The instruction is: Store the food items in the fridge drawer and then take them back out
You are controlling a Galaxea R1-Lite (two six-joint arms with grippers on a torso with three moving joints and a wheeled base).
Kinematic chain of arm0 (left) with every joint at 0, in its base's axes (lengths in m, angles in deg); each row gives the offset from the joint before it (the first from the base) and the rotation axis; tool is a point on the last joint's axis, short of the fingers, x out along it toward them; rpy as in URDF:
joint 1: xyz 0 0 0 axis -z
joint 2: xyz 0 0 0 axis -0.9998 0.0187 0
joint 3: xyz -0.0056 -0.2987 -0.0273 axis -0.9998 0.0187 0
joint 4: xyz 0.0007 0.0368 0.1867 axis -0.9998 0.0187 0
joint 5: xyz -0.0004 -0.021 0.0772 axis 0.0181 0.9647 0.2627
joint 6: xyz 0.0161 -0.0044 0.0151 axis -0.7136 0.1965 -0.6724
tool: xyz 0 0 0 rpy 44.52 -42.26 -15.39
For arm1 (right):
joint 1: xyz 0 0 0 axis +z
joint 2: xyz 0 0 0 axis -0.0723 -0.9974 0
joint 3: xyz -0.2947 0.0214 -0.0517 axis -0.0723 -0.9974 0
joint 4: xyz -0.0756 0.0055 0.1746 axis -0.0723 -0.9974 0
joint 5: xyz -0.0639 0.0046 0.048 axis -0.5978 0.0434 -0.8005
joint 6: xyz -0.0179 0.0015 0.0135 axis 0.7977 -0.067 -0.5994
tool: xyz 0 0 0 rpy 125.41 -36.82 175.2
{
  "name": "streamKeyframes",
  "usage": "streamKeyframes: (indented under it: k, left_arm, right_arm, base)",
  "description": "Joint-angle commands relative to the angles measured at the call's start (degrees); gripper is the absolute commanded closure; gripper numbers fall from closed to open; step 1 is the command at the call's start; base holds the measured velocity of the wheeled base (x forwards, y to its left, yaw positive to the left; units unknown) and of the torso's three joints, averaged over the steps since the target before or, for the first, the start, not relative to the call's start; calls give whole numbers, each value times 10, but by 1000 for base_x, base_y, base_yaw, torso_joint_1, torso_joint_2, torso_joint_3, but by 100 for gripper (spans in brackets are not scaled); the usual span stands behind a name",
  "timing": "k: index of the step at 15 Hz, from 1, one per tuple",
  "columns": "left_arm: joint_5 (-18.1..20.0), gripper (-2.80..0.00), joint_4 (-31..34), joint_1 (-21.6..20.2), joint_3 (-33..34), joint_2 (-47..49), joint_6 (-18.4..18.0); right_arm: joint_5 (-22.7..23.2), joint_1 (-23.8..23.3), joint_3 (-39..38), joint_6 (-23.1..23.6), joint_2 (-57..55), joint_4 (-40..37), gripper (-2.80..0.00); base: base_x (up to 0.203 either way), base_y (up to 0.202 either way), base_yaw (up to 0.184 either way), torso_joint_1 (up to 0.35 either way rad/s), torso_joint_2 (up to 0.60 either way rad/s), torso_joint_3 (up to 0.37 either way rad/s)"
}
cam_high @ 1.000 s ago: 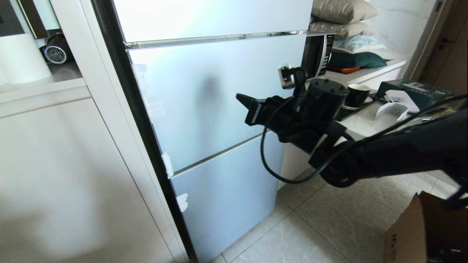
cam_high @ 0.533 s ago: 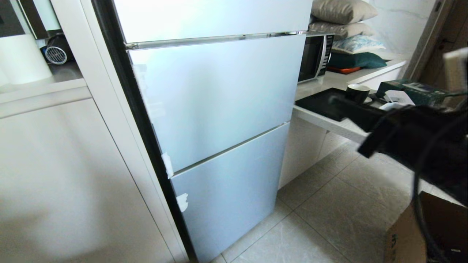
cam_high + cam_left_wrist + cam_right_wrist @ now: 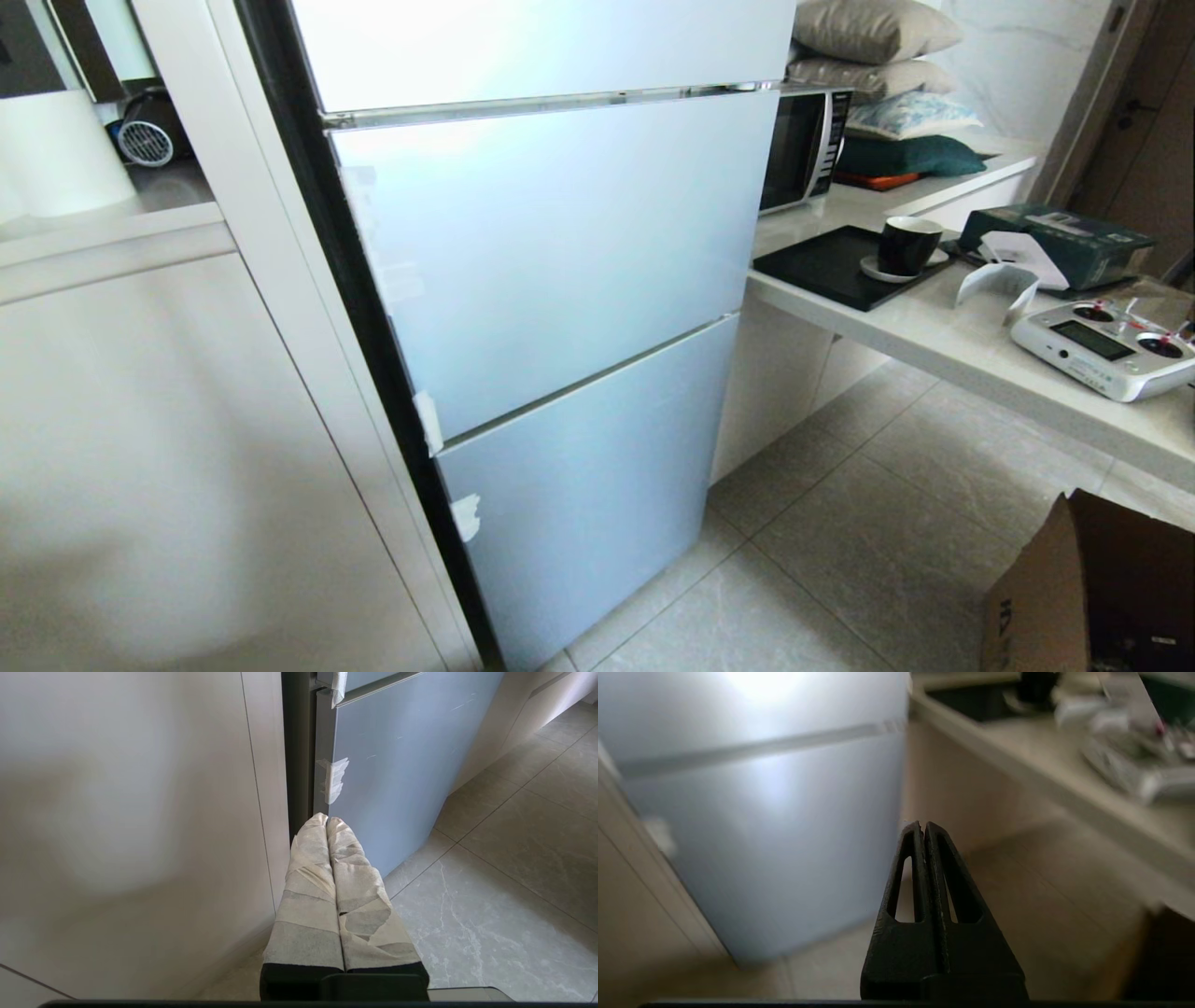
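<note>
The right claw [image 3: 924,828], two black ribbed fingers pressed together with nothing between them, sits at the lower centre of the right wrist view, pointing at the pale blue lower door of the fridge [image 3: 775,858] and the tiled floor. The left claw [image 3: 327,823], its fingers wrapped in white tape, is likewise together and empty at the lower centre of the left wrist view, hanging low near the fridge's bottom corner beside a cream cabinet panel [image 3: 131,835]. Neither arm appears in the head view.

There the tall fridge with frosted blue-white door panels [image 3: 560,243] fills the centre, all its doors closed, so the fridge drawer and the food items cannot be seen. To its right a pale stone bench [image 3: 962,341] carries a black tray [image 3: 831,266] with a black cup [image 3: 907,245] on a saucer, a green box [image 3: 1064,245] and a white remote controller [image 3: 1106,347]. A microwave [image 3: 808,145] stands behind, with stacked pillows [image 3: 878,47] above. A brown cardboard box [image 3: 1092,597] sits on the floor at the lower right.
</note>
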Motion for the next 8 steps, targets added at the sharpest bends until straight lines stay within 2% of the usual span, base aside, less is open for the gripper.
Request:
streamKeyframes:
  k: [1,2,4,5,6,8]
  left_arm:
    - [0,0,0,0,0,1,0]
    - [0,0,0,0,0,1,-1]
    - [0,0,0,0,0,1,0]
    - [0,0,0,0,0,1,0]
    - [0,0,0,0,0,1,0]
    - [0,0,0,0,0,1,0]
  right_arm:
    - [3,-29,-99,24,192,-56,0]
    - [1,-35,-124,12,220,-68,0]
    - [-1,-42,-143,-92,226,-88,0]
    - [2,-43,-146,-98,224,-93,0]
    - [2,-43,-145,-74,224,-92,0]
    - [-3,-43,-145,36,224,-95,0]
  base:
    - [0,0,0,0,0,0]
    - [0,0,0,0,0,0]
    - [0,0,0,0,0,0]
    - [0,0,0,0,0,0]
    - [0,0,0,0,0,0]
    - [0,0,0,0,0,0]
